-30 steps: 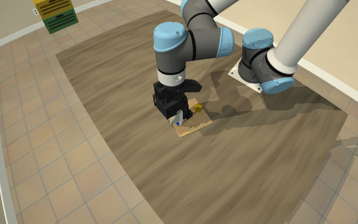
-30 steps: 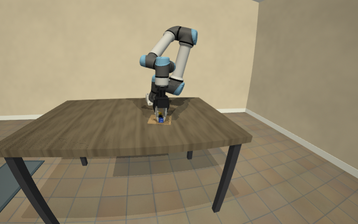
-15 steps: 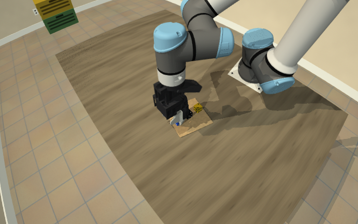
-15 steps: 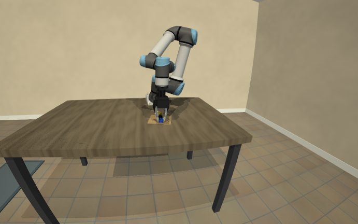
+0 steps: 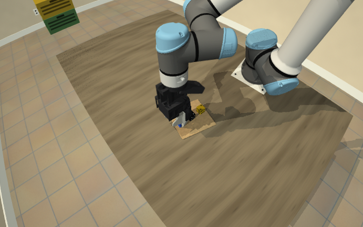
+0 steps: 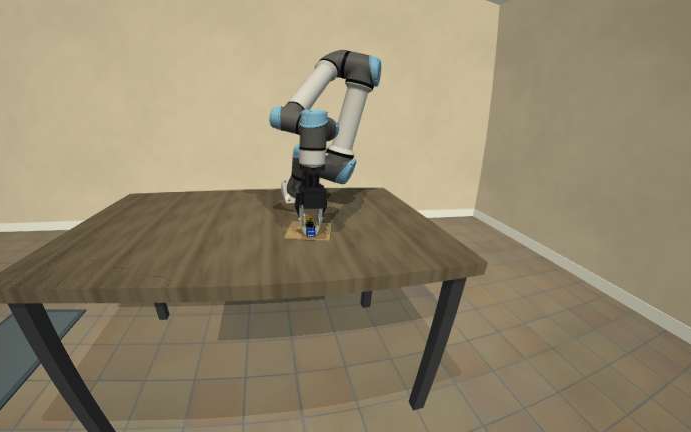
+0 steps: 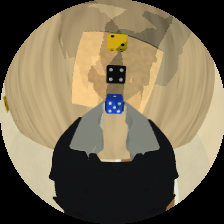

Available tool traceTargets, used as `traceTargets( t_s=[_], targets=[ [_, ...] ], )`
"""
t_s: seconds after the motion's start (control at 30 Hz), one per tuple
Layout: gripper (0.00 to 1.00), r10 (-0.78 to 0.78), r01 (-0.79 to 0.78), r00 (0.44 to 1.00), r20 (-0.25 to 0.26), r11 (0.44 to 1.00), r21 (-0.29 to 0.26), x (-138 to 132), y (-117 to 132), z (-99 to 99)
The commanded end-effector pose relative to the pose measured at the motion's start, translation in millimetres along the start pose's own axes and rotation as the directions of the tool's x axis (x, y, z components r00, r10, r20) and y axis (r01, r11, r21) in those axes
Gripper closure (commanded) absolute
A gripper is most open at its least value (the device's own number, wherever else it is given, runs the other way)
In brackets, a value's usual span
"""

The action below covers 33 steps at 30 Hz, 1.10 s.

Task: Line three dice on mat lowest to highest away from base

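My gripper [image 5: 179,123] [image 6: 311,229] [image 7: 114,101] is shut on the blue die [image 5: 179,125] [image 6: 310,232] [image 7: 114,105], which shows five on top. The die is low at the mat's far side from the base; whether it touches the mat is hard to tell. The black die [image 5: 193,115] [image 7: 116,74], four on top, sits on the tan mat [image 5: 189,133] [image 6: 292,234] [image 7: 81,80] between the others, partly hidden by the gripper in the top view. The yellow die [image 5: 200,109] [image 7: 117,42], apparently two on top, sits near the base-side edge. In the wrist view the three look nearly in line.
The robot's base plate [image 5: 248,82] is beyond the yellow die. The wooden table [image 5: 219,169] [image 6: 202,257] surrounds the mat. A yellow and a green crate [image 5: 61,21] stand off the table in the top view. The arm's shadow falls over part of the mat.
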State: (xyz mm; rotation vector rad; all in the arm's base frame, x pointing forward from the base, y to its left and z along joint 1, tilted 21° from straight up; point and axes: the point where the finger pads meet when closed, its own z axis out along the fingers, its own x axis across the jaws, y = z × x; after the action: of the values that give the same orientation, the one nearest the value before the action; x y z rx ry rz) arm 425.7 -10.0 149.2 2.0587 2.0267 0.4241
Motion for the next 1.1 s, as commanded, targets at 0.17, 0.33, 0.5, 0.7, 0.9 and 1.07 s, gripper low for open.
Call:
traceTargets(
  t_s=[0.17,0.33,0.5,0.7,0.9,1.07],
  targets=[
    [0.94,0.000,0.000,1.000,0.000,1.000,-0.001,-0.1,0.4,-0.3],
    [0.90,0.000,0.000,1.000,0.000,1.000,-0.001,-0.1,0.4,-0.3],
    [0.86,0.000,0.000,1.000,0.000,1.000,-0.001,-0.1,0.4,-0.3],
    [0.79,0.000,0.000,1.000,0.000,1.000,-0.001,-0.1,0.4,-0.3],
    [0.76,0.000,0.000,1.000,0.000,1.000,-0.001,-0.1,0.4,-0.3],
    [0.76,0.000,0.000,1.000,0.000,1.000,-0.001,-0.1,0.4,-0.3]
  ],
)
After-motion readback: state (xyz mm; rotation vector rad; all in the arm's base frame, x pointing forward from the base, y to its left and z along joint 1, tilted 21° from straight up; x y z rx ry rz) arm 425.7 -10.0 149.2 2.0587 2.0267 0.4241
